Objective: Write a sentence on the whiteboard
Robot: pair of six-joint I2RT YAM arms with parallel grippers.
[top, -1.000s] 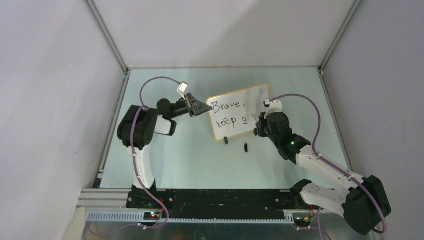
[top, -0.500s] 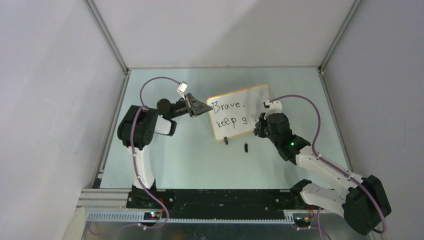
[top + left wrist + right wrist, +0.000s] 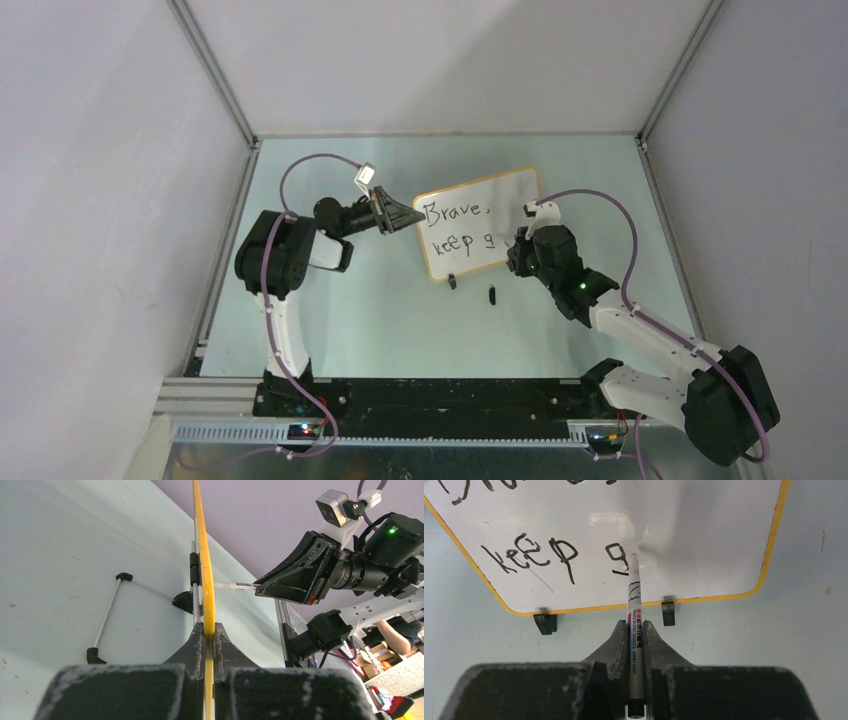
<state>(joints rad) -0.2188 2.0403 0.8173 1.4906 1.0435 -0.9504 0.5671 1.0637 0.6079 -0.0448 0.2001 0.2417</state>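
The whiteboard (image 3: 505, 205) stands tilted on the table, with an orange-yellow frame and black clip feet (image 3: 545, 622). The sentence (image 3: 455, 228) reads "Brave," above "keep g" in black. My left gripper (image 3: 412, 215) is shut on the board's left edge; in the left wrist view its fingers (image 3: 209, 630) pinch the yellow frame (image 3: 202, 555). My right gripper (image 3: 518, 250) is shut on a whiteboard marker (image 3: 635, 620), whose tip touches the board (image 3: 704, 525) just right of the "g" (image 3: 616, 557). The left wrist view also shows the marker (image 3: 235, 585) pressed against the board's face.
A small black marker cap (image 3: 492, 294) lies on the table in front of the board. A wire stand (image 3: 107, 612) with black end caps props the board from behind. Metal frame rails and grey walls bound the table on three sides.
My right gripper has shifted slightly left and down along the board with the marker, just right of the "g". The left gripper and the board have stayed still.
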